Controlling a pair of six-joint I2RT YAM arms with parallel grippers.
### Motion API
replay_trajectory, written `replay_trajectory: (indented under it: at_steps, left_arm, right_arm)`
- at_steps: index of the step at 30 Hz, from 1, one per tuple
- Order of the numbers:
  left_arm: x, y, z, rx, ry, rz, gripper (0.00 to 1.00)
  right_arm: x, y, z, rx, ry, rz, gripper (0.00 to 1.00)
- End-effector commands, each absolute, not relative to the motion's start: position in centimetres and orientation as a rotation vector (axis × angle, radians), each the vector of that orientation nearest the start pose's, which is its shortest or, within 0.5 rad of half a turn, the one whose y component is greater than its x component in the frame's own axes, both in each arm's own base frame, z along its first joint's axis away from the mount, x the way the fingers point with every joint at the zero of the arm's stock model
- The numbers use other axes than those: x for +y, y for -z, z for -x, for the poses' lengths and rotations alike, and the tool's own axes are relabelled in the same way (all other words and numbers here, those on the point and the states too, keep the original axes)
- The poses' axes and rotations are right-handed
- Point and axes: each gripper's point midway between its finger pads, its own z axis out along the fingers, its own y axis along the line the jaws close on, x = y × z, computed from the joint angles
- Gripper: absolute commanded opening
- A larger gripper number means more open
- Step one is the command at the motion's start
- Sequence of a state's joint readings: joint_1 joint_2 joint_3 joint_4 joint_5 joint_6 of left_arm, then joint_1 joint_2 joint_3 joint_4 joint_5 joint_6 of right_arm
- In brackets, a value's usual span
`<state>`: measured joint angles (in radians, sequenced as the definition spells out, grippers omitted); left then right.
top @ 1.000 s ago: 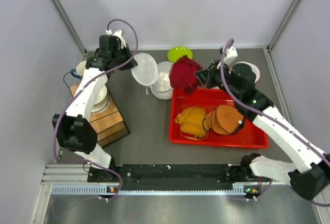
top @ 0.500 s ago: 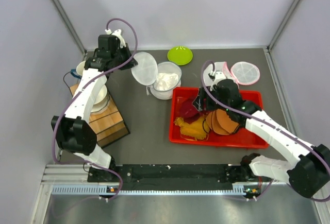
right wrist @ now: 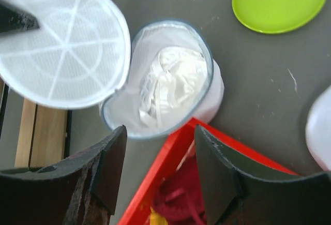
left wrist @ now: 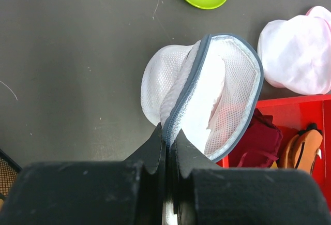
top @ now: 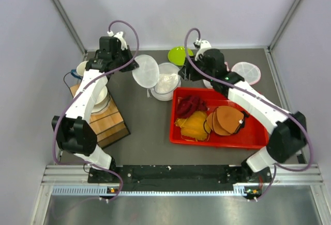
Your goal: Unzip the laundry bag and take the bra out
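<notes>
The white mesh laundry bag (top: 164,80) is showing a grey-blue rim, the red tray (top: 254,132) is holding a maroon bra (top: 190,104), a mustard garment (top: 193,124) and rust-orange cups (top: 226,120), and a lime-green plate (top: 179,55) is lying at the far edge of the dark grey table (top: 145,132).

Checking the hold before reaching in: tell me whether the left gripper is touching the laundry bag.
Touching. The left wrist view shows the left gripper pinching the grey rim of the laundry bag, with no gap.

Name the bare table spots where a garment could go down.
Bare: table between wooden block and red tray, in front of the laundry bag. Tray about half filled with bras. Crowded: back row around bag and green plate.
</notes>
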<state>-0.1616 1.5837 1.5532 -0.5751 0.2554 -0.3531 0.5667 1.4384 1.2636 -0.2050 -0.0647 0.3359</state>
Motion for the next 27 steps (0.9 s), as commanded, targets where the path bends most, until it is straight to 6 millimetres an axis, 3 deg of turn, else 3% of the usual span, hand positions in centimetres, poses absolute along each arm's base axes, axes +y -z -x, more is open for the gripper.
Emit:
replay_trajectory:
  at_steps: [1,2,3,5,6,7,9,10,12,13,20,24,27]
  left_arm:
    - [-12.7,-28.3,-43.1,2.127,0.557,0.000,0.00]
    - [-12.7,-28.5,-43.0,2.124,0.555,-0.003,0.00]
    - [-12.6,-28.5,-42.9,2.122,0.551,-0.004,0.00]
    - [-12.6,-28.5,-42.8,2.124,0.551,-0.003,0.00]
    - [-12.5,-28.4,-42.8,2.125,0.547,-0.003,0.00]
    - [-12.5,-28.5,-42.7,2.124,0.549,0.000,0.00]
    - [-12.5,-28.6,-42.7,2.119,0.548,0.005,0.00]
    - [-12.5,-28.8,-42.7,2.117,0.551,0.009,0.00]
    - [-12.5,-28.8,-42.7,2.119,0.552,0.015,0.00]
    - [-12.3,-28.7,-42.7,2.122,0.540,0.029,0.00]
    - [-11.2,-28.2,-42.5,2.141,0.507,0.091,0.00]
    - [-10.9,-28.3,-42.7,2.170,0.492,0.076,0.00]
    - [-11.2,-28.3,-42.7,2.162,0.516,0.074,0.00]
  right_arm:
    - [30.8,-28.3,-40.1,1.922,-0.757,0.337,0.53]
    - [31.4,-28.2,-40.6,1.925,-0.763,0.344,0.52]
    - [32.7,-26.1,-41.1,1.968,-0.765,0.366,0.51]
    - [34.2,-26.4,-41.7,1.961,-0.791,0.392,0.51]
    - [35.1,-24.2,-42.2,2.006,-0.792,0.401,0.50]
    - [35.8,-24.4,-42.5,2.002,-0.816,0.410,0.50]
    - [36.5,-22.5,-43.1,2.038,-0.815,0.412,0.50]
    - [37.0,-20.4,-43.6,2.083,-0.806,0.409,0.50]
    - [37.1,-18.6,-44.2,2.127,-0.777,0.409,0.49]
    - [37.1,-16.2,-44.5,2.172,-0.750,0.408,0.49]
    - [35.5,-9.9,-45.5,2.328,-0.569,0.383,0.53]
    - [35.3,-7.9,-45.7,2.376,-0.529,0.371,0.72]
    - [35.6,-6.9,-45.9,2.396,-0.529,0.372,0.72]
